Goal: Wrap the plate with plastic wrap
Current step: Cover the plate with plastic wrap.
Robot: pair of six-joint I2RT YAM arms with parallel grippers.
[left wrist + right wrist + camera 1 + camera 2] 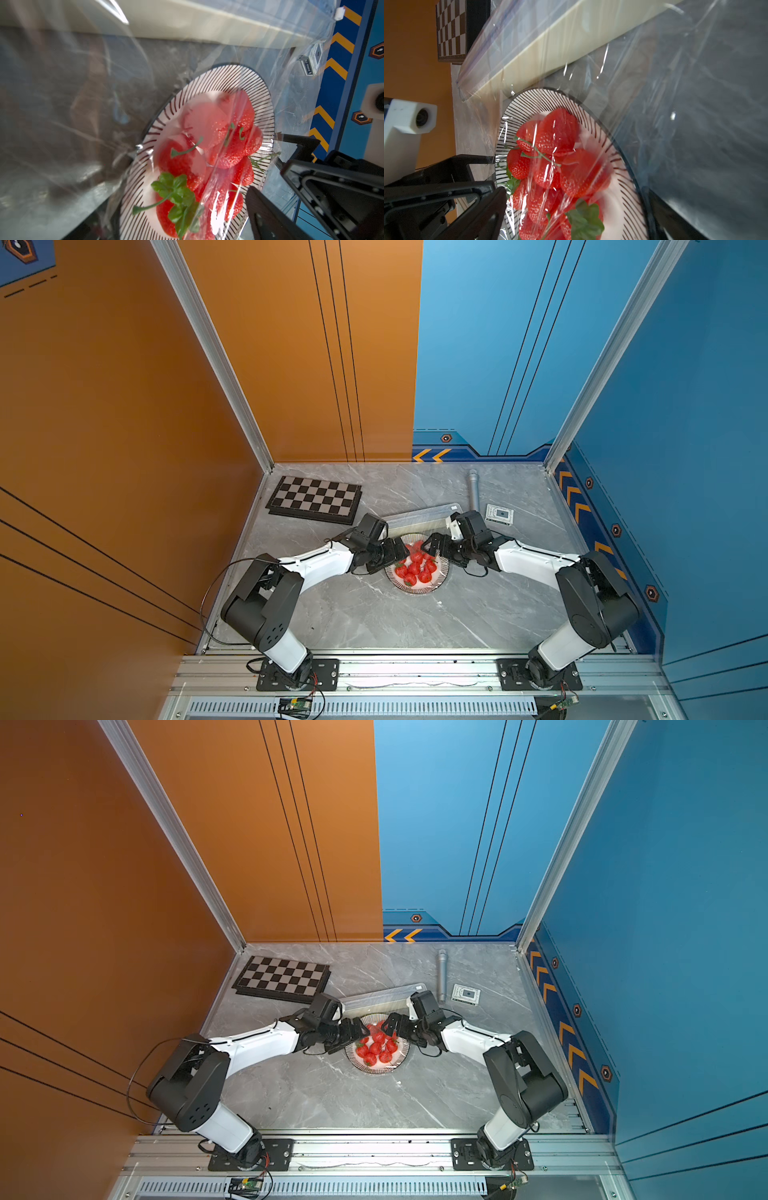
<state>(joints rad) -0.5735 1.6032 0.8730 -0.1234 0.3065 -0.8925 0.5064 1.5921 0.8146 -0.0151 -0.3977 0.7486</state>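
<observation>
Grey marble table [353, 614]. Far left on it: chessboard [313, 499], flat. Mid-table: long cream box [419, 516], just behind plate. Plastic wrap [654, 93] running from box, draped crinkly over plate [417, 591] and its strawberries [413, 568]. Left gripper [402, 551] and right gripper [427, 545] facing each other over plate's far half, close together; jaws of both spread wide. Contact between wrap and fingers: cannot tell. Right of box: grey rod [473, 493]. Beside rod: small white packet [500, 515].

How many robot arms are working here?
2: the left arm and the right arm, both reaching over the plate from opposite sides. No others visible.
</observation>
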